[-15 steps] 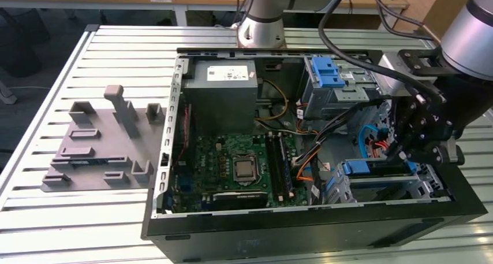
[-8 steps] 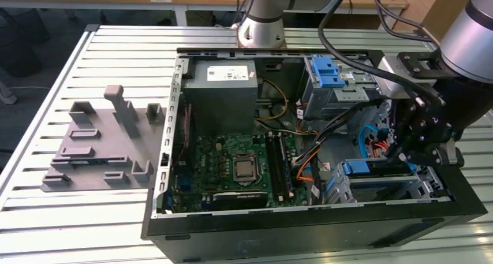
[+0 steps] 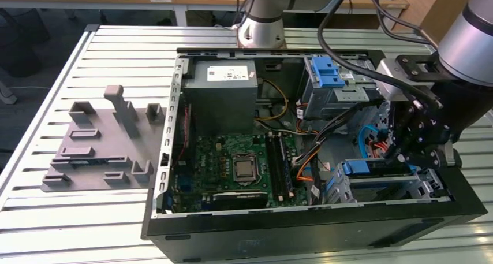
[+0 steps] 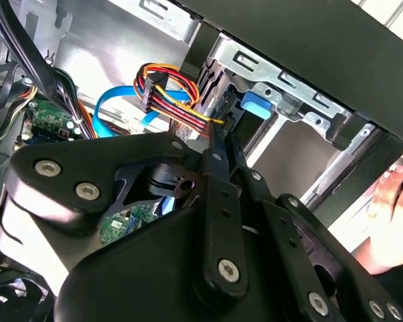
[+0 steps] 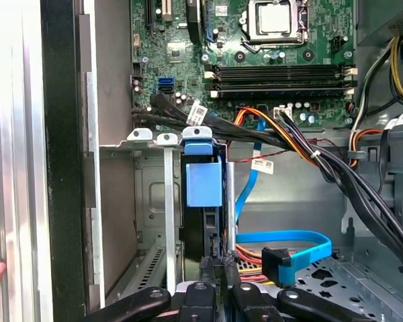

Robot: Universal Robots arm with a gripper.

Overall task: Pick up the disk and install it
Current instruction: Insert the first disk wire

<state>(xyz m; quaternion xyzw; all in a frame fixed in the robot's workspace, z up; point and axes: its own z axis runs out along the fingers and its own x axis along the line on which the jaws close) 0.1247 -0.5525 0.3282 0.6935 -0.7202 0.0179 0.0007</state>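
gripper (image 3: 408, 154): hanging inside the open computer case (image 3: 308, 229), over the drive cage (image 3: 385, 183) | fingers: clamped on the edge of the disk (image 5: 205, 184) | disk: sitting upright in the drive cage, beside the motherboard (image 3: 231, 166)

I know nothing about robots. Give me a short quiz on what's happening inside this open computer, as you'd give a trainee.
1. True or false: the flat metal disk with the blue plastic frame lies outside the case on the slatted table.
2. The black gripper is nearest to: A) the grey power-supply box, B) the metal drive cage holding the disk, C) the grey plastic fixture.
3. What colour is the flat cable looped beside that cage?
Key: 1 false, it stands on edge in the cage; 2 B; 3 blue.
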